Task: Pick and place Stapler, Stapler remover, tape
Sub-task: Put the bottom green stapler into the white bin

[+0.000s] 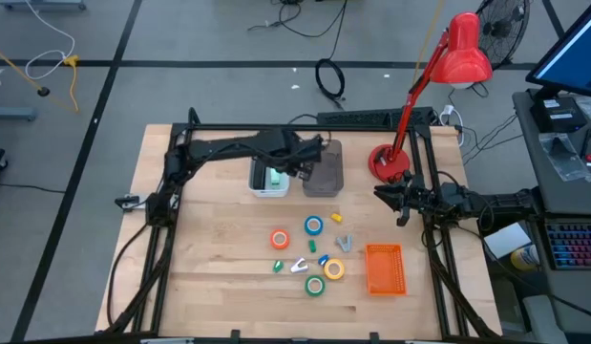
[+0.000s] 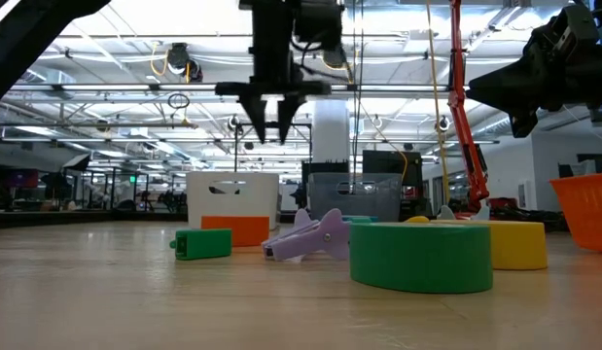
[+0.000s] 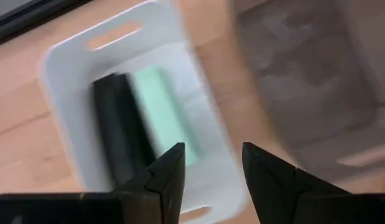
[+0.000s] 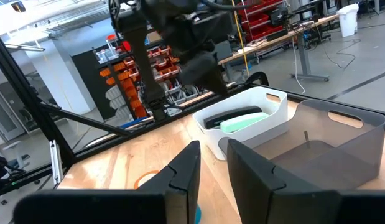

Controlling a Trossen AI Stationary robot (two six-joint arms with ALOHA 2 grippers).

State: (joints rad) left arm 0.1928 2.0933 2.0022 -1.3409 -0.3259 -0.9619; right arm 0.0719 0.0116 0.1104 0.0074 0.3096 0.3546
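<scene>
L tool (image 3: 212, 171) hangs over the white bin (image 1: 269, 179), fingers apart, holding nothing (a green and a black stapler (image 3: 142, 121) lie in that bin). R tool (image 1: 402, 216) waits at worktop's right edge, jaws a bit apart, empty. Tape rolls sit mid-worktop: orange (image 1: 280, 240), blue (image 1: 313, 226), yellow (image 1: 334, 270), green (image 1: 316, 286).

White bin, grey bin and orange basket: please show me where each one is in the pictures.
white bin (image 4: 276, 118): right wrist view, on its outer side wall.
grey bin (image 4: 357, 134): right wrist view, on its translucent side wall.
orange basket (image 1: 385, 269): high view, on its mesh floor.
</scene>
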